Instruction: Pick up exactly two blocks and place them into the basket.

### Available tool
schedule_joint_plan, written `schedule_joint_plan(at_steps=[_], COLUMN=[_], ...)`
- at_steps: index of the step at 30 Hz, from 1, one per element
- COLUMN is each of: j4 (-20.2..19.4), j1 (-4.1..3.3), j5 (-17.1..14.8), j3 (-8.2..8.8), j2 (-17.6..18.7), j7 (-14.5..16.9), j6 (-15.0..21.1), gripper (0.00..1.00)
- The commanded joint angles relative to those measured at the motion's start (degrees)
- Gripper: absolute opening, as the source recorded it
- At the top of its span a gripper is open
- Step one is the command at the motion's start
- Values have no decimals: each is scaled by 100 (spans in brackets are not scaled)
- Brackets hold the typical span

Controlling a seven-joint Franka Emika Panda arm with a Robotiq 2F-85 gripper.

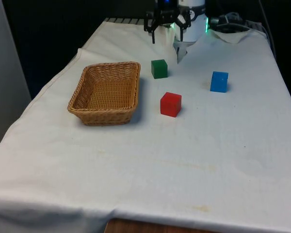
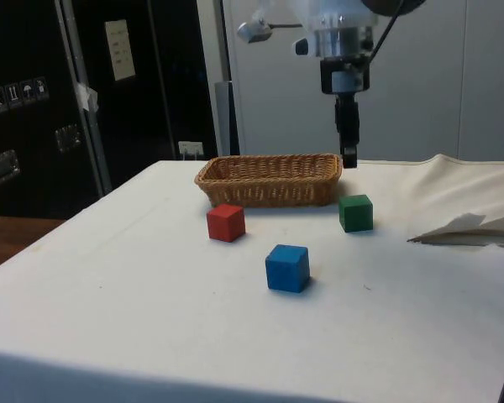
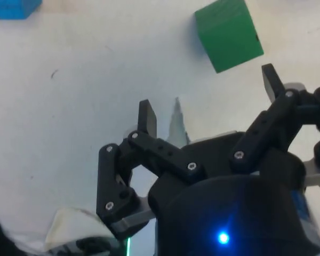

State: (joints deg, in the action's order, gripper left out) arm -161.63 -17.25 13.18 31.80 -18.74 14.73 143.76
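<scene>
Blocks (image 1: 170,104) well apart; open cloth (image 1: 184,160) around; basket (image 1: 105,93) beside.

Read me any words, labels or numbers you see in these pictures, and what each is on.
No text can be read.
Pale sheet on the dark cabinets: print too small to read.
Small symbol stickers on the cabinets: pictograms, not legible.
Green block, red block, blue block, basket: unmarked.

The gripper (image 3: 209,101) hangs above the table's far end, pointing down. Its fingers (image 3: 147,117) are spread apart, holding nothing.
</scene>
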Motion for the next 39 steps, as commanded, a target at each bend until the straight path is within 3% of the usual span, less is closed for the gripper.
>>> schedule_joint_plan(at_steps=[1, 9, 18, 26, 27, 29, 35, 36, 37, 39], j4=[-46, -103, -258, -435, -384, -476, -556, -481, -561, -579], j1=[6, 0, -23, -63, -11, -74, -86, -40, -80, -74], j5=[6, -6, -34, -97, -6, -103, -109, -6, -109, -103], j3=[34, 97, 298, 292, 275, 269, 183, 201, 172, 138], j2=[92, 567, 934, 1209, 1255, 1324, 1650, 1690, 1690, 1793], j7=[40, 126, 401, 493, 424, 493, 481, 424, 481, 470], j6=[195, 699, 1346, 1931, 1856, 2126, 2624, 2515, 2687, 2830], gripper=[100, 100, 100, 100, 100, 100, 100, 100, 100, 100])
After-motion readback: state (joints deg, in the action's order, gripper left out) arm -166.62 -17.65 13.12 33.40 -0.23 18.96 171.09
